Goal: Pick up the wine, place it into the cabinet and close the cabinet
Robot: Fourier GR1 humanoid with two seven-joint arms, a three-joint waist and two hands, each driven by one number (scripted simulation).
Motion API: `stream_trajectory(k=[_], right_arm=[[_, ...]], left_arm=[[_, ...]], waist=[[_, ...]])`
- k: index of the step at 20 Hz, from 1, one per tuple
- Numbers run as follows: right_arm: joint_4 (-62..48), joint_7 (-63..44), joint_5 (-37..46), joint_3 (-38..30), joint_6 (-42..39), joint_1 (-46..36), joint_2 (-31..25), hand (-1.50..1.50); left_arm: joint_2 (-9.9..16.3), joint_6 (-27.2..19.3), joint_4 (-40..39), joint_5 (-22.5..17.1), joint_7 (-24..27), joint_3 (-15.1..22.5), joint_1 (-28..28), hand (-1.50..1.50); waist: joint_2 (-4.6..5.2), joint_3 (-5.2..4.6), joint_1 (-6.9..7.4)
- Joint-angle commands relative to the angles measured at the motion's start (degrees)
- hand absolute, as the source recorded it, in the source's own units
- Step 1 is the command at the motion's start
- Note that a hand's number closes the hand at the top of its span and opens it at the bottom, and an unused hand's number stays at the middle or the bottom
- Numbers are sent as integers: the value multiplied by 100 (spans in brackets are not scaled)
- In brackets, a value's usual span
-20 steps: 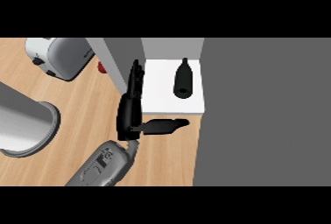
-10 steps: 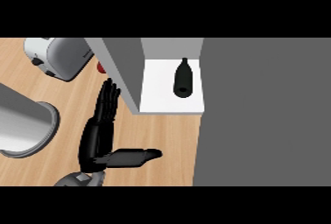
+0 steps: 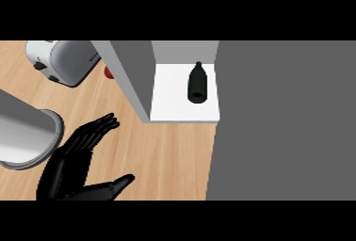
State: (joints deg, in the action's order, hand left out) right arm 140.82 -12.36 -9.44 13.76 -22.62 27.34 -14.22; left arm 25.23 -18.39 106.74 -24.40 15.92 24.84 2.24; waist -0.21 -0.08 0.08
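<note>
Lying inside the open cabinet (image 3: 182, 113), the wine (image 3: 198, 84) rests on its white floor. One hand (image 3: 73, 167), fingers straight and thumb spread, holding nothing, hovers over the tabletop (image 3: 163, 155) out from the cabinet's left side wall.

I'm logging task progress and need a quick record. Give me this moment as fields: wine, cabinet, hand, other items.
wine: dark bottle lying on the cabinet's white shelf, held by nothing
cabinet: door open, swung toward the counter
hand: one black hand at lower left, fingers straight, thumb out, apart from the door, holding nothing; which hand it is cannot be told
other items: toaster at upper left; grey round vessel at left edge
</note>
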Motion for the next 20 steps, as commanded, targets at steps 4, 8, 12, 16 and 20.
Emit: stream_trajectory(k=[4, 8, 12, 16, 20], right_arm=[[671, -56, -198, -85, -204, 332, -142, 150], [705, -193, -583, -175, -388, 117, -322, 150], [770, -316, -627, 591, -248, 349, -18, 150], [448, -706, -1087, 539, -291, -519, -81, 150], [301, -958, -726, 1311, -253, -775, 160, 150]], left_arm=[[601, 1070, 530, -667, 194, -807, 825, 150], [687, 1608, 67, -926, 192, -1238, 583, 150], [627, 1687, -36, -784, 367, -1286, 874, 150], [869, 1805, 474, -989, 111, -1540, 1013, 150], [706, 2110, 91, -813, 563, -1559, 1304, 150]], waist=[[0, 7, -3], [16, 6, -14], [13, 4, -13], [33, 6, 122], [23, 1, 84]])
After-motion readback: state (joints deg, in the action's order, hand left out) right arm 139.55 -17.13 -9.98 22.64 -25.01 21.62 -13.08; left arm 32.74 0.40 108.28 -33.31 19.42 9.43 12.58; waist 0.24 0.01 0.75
